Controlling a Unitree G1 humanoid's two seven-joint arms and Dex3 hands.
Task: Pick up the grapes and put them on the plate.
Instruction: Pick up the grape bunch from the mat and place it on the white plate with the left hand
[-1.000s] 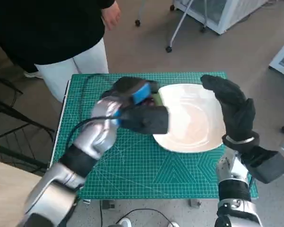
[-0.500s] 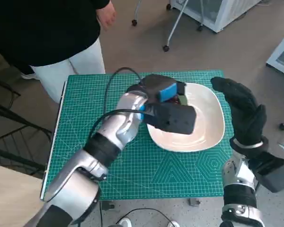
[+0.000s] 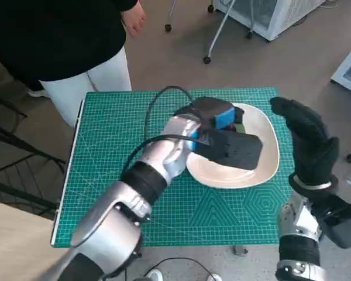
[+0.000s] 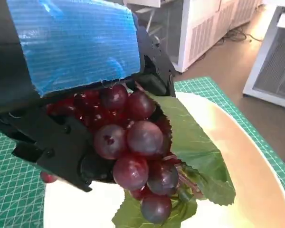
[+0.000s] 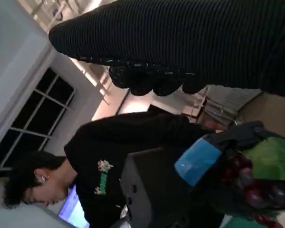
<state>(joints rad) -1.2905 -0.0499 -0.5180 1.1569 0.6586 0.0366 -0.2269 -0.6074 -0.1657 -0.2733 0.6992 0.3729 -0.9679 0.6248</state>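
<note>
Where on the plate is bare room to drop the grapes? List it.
Bare: the plate toward its rim beside the right hand. Crowded: the side under the left hand, which holds the grapes above it.

We saw even, bright indoor light in the head view, with soft shadow just under the left hand (image 3: 213, 117) on the plate (image 3: 263, 161). The mat (image 3: 105, 146) edges looked straight. In the left wrist view the grapes (image 4: 133, 147) were sharp with small highlights, and the plate beside them glared yellowish. The right wrist view was dim and backlit; windows (image 5: 42, 102) behind the person (image 5: 109, 156) looked dark, and the right hand (image 5: 190, 42) was a dark band.
</note>
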